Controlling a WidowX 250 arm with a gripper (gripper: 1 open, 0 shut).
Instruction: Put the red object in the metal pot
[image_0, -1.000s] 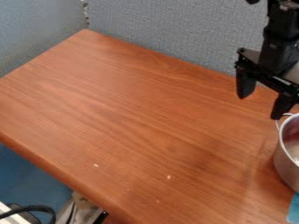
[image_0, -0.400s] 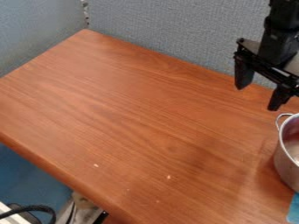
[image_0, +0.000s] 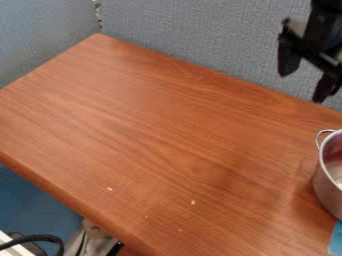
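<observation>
The metal pot (image_0: 326, 178) stands at the right edge of the wooden table, cut off by the frame, so only its left wall and rim show. Its inside has a pinkish-red tint near the rim; I cannot tell whether that is the red object or a reflection. No red object shows anywhere else. My gripper (image_0: 303, 82) hangs high above the table's far right, up and to the left of the pot, pointing down. Its two dark fingers (image_0: 286, 55) stand apart with nothing between them.
The brown wooden table (image_0: 147, 120) fills most of the view. A grey-blue wall runs behind it. The table's front edge drops to a blue floor at the lower left, where some cables lie.
The gripper has risen and drifted away from the pot toward the back wall, staying open and empty. The pot has not moved.
</observation>
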